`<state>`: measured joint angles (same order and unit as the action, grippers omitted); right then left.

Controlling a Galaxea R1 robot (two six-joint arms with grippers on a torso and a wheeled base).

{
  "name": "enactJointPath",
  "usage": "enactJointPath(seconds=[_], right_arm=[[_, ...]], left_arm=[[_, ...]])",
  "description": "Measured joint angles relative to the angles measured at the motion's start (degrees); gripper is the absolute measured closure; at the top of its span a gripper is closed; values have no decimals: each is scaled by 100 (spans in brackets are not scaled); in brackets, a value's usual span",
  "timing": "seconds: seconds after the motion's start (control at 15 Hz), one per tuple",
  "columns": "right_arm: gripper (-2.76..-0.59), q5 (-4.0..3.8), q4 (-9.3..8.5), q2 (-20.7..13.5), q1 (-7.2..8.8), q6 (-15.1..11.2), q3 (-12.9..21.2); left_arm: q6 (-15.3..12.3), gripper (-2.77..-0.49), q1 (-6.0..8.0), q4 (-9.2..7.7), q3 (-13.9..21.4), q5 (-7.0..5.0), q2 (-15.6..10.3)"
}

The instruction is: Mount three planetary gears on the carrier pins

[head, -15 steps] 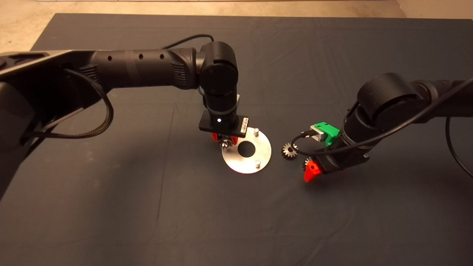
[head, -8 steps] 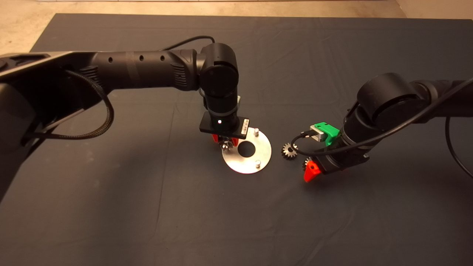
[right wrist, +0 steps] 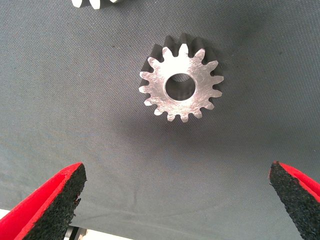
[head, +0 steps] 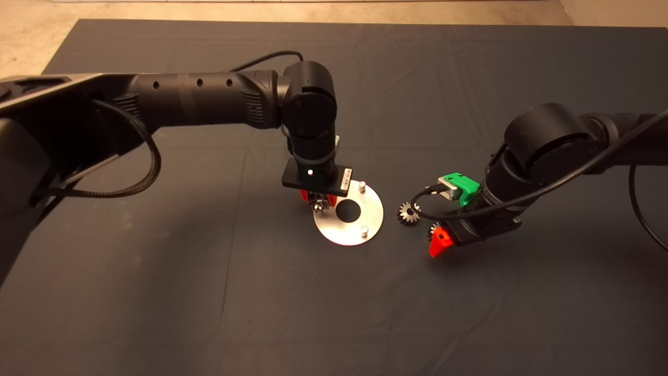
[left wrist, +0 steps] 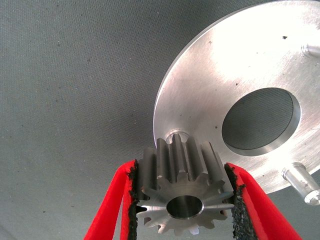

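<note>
— Surface noted?
— A dark mat (head: 156, 292), creased, is spread over pale flooring (head: 31, 36).
— What is laid on it?
— A shiny disc (head: 342, 232); to its right, two gears (head: 408, 213) are seen flat, just apart.

Over the past second the left gripper (head: 318, 201) has barely moved, keeping the gear (head: 319, 206) clamped between its fingers (left wrist: 120, 200); that gear now sits about as far from the disc's central hole as before. In the left wrist view the gear (left wrist: 182, 192) hangs just over a carrier pin (left wrist: 176, 137).
</note>
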<state>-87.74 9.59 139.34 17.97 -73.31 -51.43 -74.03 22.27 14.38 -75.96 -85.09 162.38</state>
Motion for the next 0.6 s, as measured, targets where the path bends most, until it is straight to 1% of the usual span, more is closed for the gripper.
enactJointPath(seconds=[0.6], right_arm=[[-273,1,0,-1,0,0,-1]], left_arm=[[0,-94,-23,25,0,1,-3]])
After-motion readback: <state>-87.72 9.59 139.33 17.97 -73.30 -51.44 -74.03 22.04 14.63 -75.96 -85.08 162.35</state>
